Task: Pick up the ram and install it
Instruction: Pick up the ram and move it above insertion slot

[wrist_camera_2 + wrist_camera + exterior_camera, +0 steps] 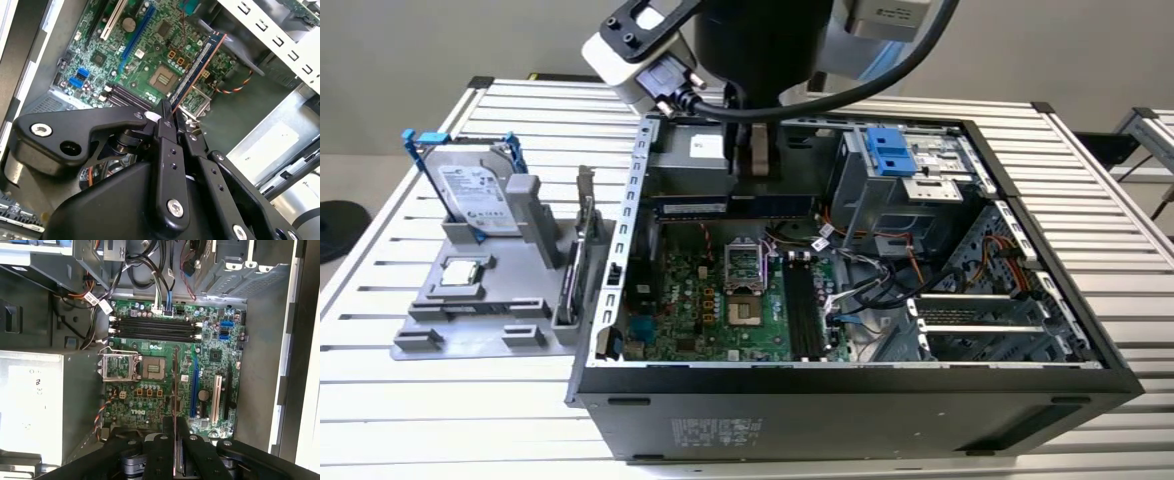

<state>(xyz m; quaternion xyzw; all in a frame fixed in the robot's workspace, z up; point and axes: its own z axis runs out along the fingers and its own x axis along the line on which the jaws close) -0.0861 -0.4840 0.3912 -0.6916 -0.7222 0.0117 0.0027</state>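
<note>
gripper clamped on the ram, over the motherboard inside the open computer case.

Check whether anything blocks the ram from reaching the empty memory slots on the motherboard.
Nothing visible does. The gripper holds the ram above the motherboard, and the slots lie bare; loose cables run just beside them, not across.

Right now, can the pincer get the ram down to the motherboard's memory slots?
Probably yes: the pincer holds the ram above the motherboard, and the memory slots lie uncovered below, though cables plug in close beside them.
</note>
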